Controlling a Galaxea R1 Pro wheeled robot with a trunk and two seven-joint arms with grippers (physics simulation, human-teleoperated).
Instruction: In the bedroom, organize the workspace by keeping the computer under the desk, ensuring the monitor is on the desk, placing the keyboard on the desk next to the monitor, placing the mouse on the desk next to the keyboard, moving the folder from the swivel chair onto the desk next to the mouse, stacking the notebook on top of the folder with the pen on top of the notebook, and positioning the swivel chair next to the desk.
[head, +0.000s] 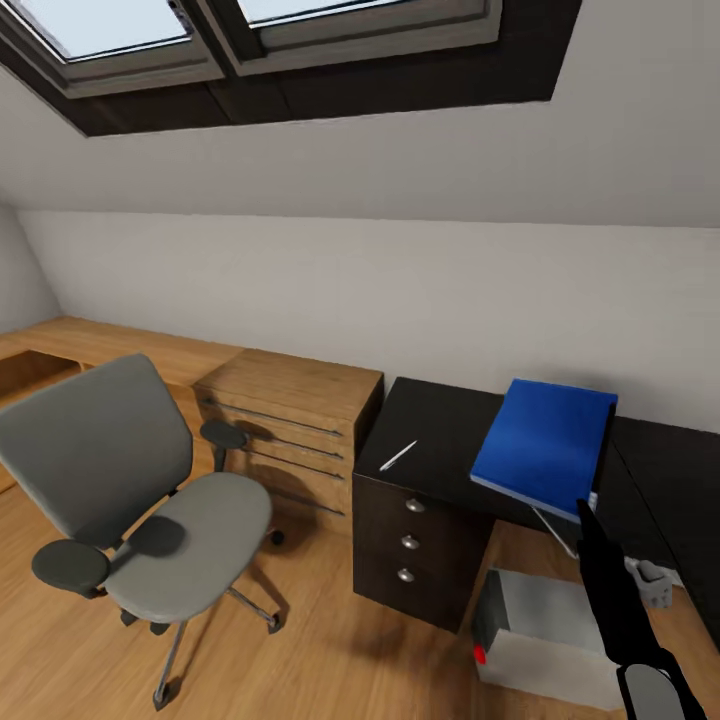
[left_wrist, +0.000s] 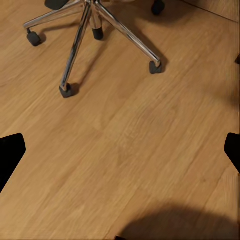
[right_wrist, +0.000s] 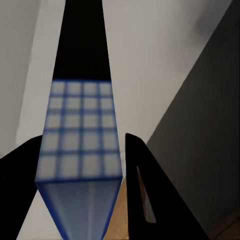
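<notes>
The right gripper (right_wrist: 80, 165) clamps the blue folder (head: 545, 445) by its near edge, holding it tilted above the glossy black desk (head: 440, 425), its far edge toward the wall; in the right wrist view the fingers (right_wrist: 142, 185) sit either side of the folder's spine, apparently so it can be lowered flat onto the top. The pen (head: 398, 456) lies alone near the desk's left front corner, above the drawer unit. The computer (head: 550, 630) stands on the floor beneath the desk. The swivel chair (head: 130, 500) waits well apart to the left, seat bare. The left gripper (left_wrist: 120, 150) hangs spread wide over bare floor near the chair's chrome base.
</notes>
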